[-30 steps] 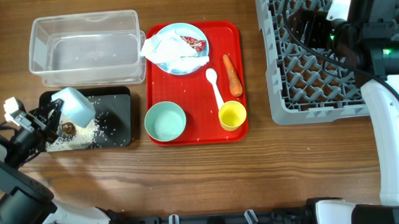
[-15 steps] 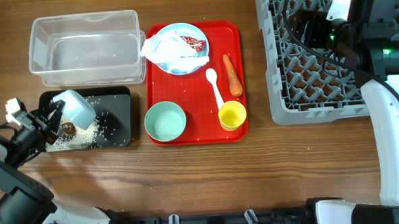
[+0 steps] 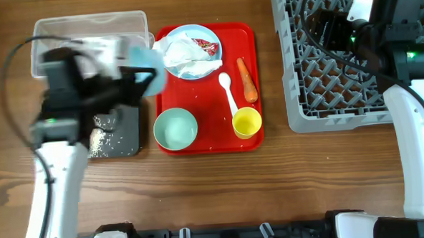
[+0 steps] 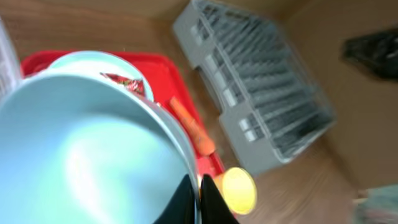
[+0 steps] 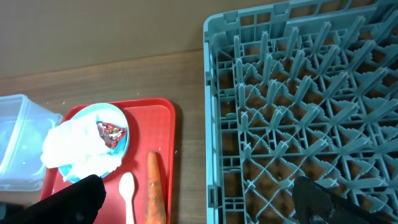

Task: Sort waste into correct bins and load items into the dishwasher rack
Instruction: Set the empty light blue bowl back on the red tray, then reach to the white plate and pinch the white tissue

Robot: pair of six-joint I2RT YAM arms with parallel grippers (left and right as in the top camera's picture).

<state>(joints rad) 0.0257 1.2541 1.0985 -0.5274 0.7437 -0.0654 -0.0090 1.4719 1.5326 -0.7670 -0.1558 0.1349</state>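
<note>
My left gripper (image 3: 137,75) is shut on the rim of the pale blue bowl (image 3: 143,62), held in the air between the clear tub (image 3: 86,27) and the red tray; the view is motion-blurred. In the left wrist view the fingers (image 4: 186,199) pinch the bowl's (image 4: 81,143) edge. The pale blue plate (image 3: 207,32) carries the white tissue (image 3: 180,52) and wrapper (image 3: 206,44). The carrot (image 3: 247,79), white spoon (image 3: 229,91), yellow cup (image 3: 246,122) and mint bowl (image 3: 176,128) lie on the red tray. My right gripper (image 5: 199,205) is open and empty over the rack (image 3: 325,85).
The black tray (image 3: 128,126) holds rice crumbs (image 3: 98,142), partly hidden under my left arm. The red serving tray (image 3: 206,144) lies mid-table. The rack fills the right side under my right arm.
My left arm has swung from the table's left edge up and right, carrying the pale blue bowl from over the black tray toward the red tray. The right arm has not moved.
</note>
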